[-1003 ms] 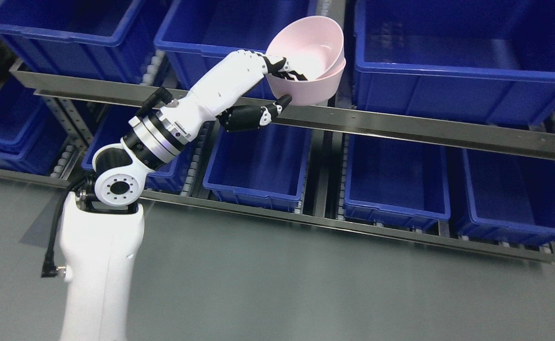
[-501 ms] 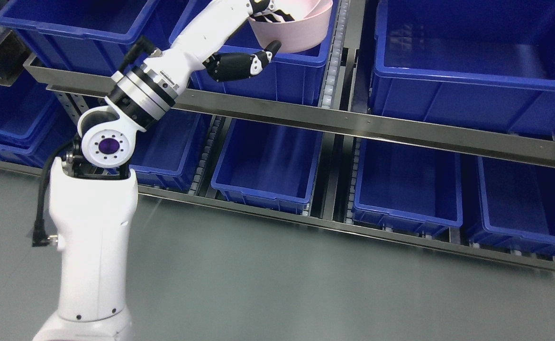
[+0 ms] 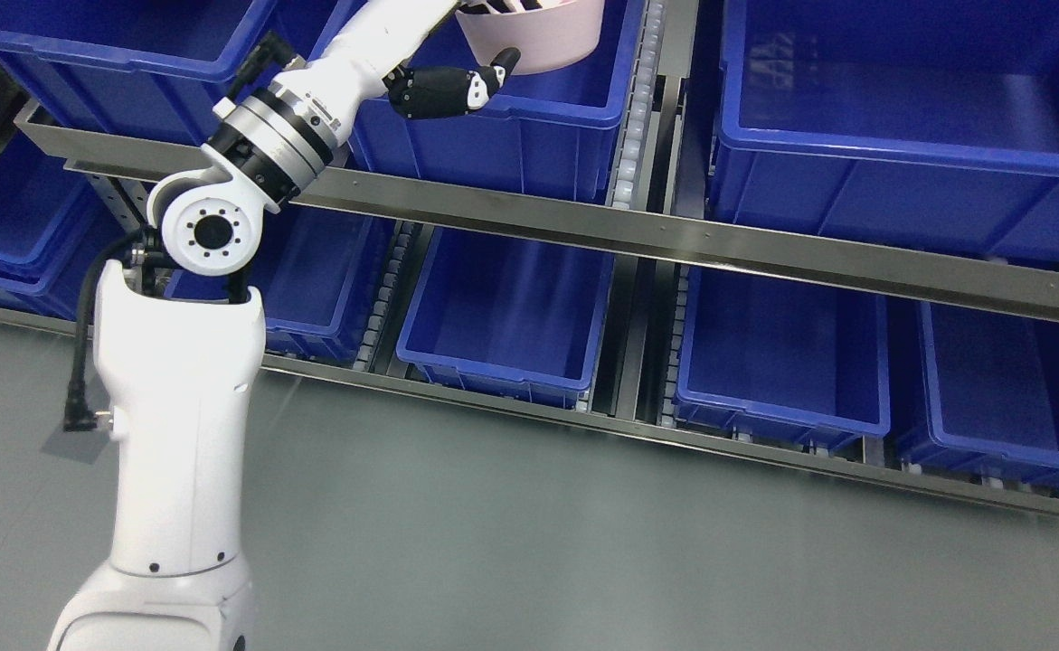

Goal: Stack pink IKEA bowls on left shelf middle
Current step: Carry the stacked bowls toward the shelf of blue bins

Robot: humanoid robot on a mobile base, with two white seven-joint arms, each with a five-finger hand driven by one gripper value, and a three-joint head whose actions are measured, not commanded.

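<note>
I see the shelf first, a steel-railed rack running across my whole view, with large blue bins on its upper tier and smaller ones on the tier below. My left arm rises from the lower left edge, bends at the round white joint and reaches up and right over the front rail. Below its wrist sits the upper-tier blue bin, second from the left. The pink bowl hangs over the open top of that bin, at the very top of the frame (its rim is cut off by the picture's edge, so I cannot tell whether it is one bowl or two nested). My left hand pinches the bowl, its black thumb pressed against the outer wall and the other fingers hooked inside.
</note>
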